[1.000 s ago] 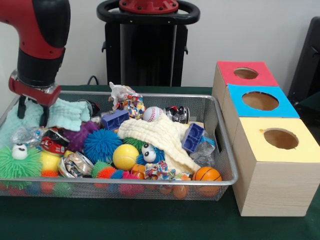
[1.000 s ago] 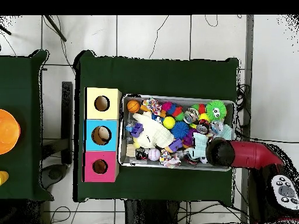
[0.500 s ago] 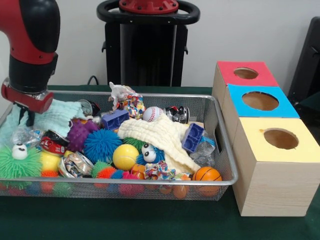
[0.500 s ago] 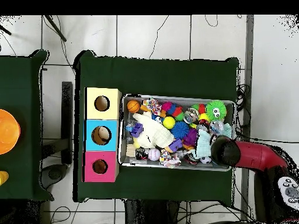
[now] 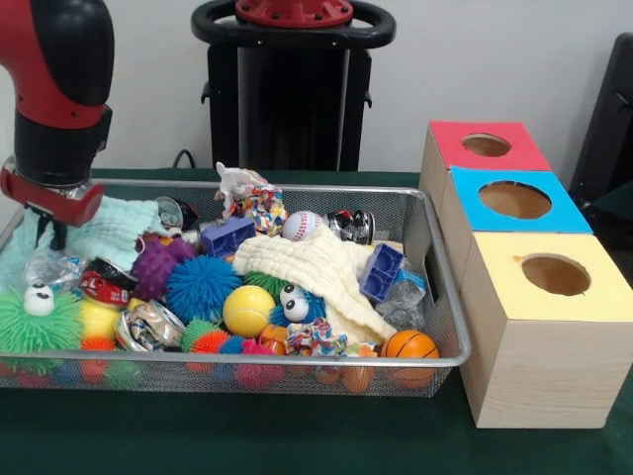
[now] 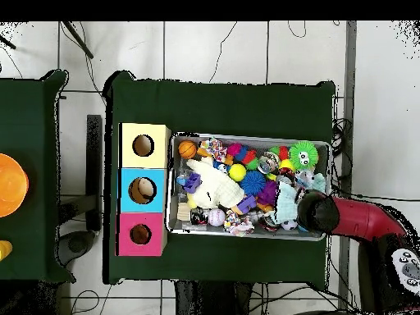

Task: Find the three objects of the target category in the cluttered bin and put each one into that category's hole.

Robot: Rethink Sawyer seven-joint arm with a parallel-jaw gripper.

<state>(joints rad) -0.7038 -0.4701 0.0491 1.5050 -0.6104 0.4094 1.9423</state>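
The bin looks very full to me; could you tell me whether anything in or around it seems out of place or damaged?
Nothing has spilled: everything sits inside the wire bin. The damaged-looking things include two crushed cans, one red and one silver, near the bin's left end. A cream cloth lies draped over several toys, hiding what is beneath.

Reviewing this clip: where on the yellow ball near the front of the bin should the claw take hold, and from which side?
Probably from straight above, closing across the widest part of the yellow ball. Its top is bare, while the blue spiky ball and the cream cloth crowd its flanks, so a sideways approach looks blocked.
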